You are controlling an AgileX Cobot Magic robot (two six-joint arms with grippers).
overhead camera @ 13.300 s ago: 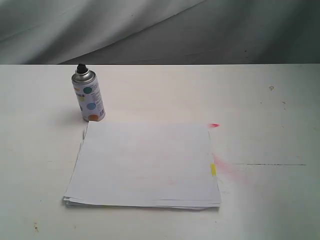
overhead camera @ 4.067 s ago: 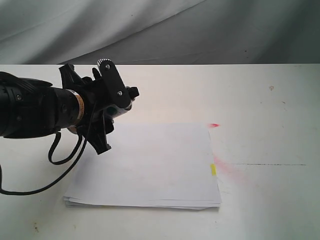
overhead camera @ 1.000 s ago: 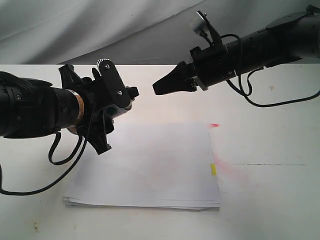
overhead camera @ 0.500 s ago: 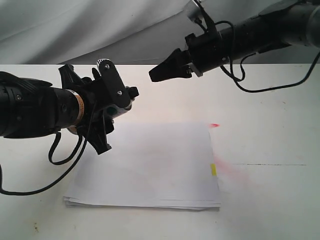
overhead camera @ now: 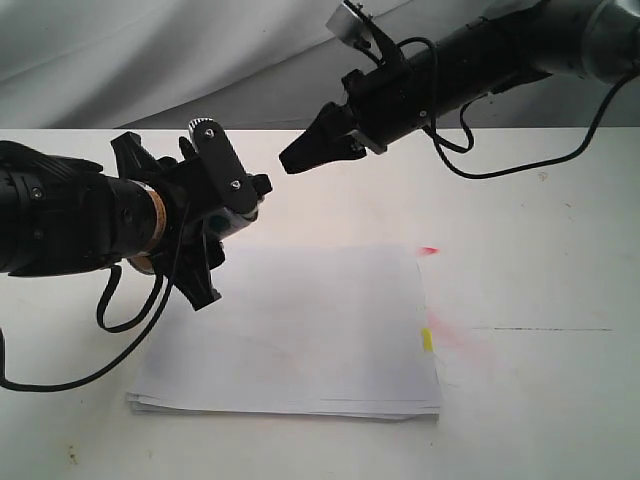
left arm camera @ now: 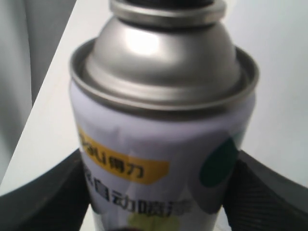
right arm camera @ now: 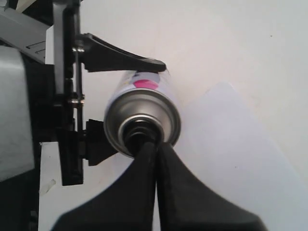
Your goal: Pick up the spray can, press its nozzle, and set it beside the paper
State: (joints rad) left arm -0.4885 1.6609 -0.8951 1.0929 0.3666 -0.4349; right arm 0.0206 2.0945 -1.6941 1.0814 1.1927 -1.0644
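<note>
Right wrist view: spray can [right arm camera: 144, 108] is held off the surface by the left tool [overhead camera: 225, 212], over the paper's [overhead camera: 300, 330] far left corner. Its long axis and nozzle [right arm camera: 138, 132] point at the nearer right tool [right arm camera: 155, 150], jaws pinched together. Contact unclear.

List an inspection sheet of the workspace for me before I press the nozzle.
Surface: white table, pink stains beside the paper.
Job's things: spray can held off the table, tilted; nozzle toward the right gripper.
Clutter: nothing seen.
Grippers: left gripper shut on the spray can; right gripper shut, tips at the nozzle, contact unclear.
Cables: black cables trail from both arms.
Surroundings: grey cloth backdrop.
</note>
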